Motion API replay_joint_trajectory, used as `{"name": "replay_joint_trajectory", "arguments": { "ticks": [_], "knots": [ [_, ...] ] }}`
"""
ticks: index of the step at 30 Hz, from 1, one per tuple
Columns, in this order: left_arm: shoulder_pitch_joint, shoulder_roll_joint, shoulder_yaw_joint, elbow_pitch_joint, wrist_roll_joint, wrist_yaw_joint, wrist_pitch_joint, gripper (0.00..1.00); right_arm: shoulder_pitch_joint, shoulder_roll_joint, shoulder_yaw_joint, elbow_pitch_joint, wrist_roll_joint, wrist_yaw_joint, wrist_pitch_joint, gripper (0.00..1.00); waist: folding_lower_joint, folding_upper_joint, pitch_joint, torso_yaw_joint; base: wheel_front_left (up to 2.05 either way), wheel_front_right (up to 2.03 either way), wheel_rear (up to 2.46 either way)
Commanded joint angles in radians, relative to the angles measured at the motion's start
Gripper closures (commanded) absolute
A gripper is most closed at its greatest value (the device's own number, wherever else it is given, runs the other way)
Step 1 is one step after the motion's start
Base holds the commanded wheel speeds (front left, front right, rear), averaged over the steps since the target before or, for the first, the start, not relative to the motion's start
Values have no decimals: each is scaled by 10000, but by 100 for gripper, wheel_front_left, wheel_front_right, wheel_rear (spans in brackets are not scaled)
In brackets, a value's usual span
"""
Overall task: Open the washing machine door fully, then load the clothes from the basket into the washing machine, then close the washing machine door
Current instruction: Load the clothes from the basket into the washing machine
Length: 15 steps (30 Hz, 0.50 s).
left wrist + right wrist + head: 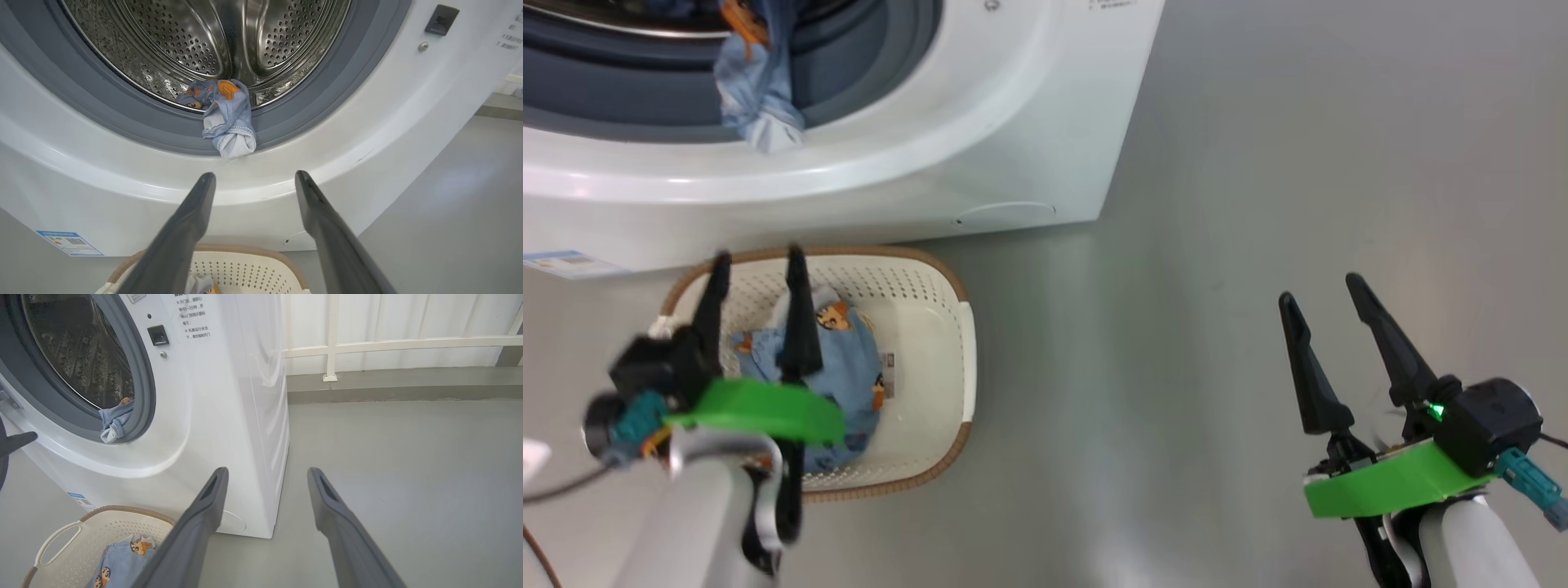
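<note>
Here, left tool (758, 255) and right tool (1321, 289) hover (both spread, empty); garment (760, 98) drapes across the seal (858, 69).

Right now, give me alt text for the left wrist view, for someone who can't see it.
A light blue cartoon-print garment hangs over the grey rubber seal of the open washing machine, half inside the steel drum. The left claw, open and empty, hovers just below it, above the cream perforated basket.
</note>
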Motion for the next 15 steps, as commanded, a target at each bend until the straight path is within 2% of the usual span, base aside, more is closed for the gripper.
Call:
{"name": "replay_joint_trajectory", "arguments": {
  "ticks": [1, 7, 15],
  "knots": [
    [-438, 329, 438, -99, -42, -96, -24, 0, -119, -28, 301, -255, 131, 62, -49, 0, -1, -1, 537, -265, 0, 0, 0],
    [-1914, 829, 687, 100, -163, -409, 553, 0, -583, 63, 461, -207, 286, 62, -49, 0, -1, -1, 1140, -718, 0, 0, 0],
    [-3781, 1899, 1019, 188, -465, -683, 2518, 0, -1029, 223, 603, -114, 512, 62, -49, 0, -1, -1, 1604, -1191, 0, 0, 0]
  ]
}}
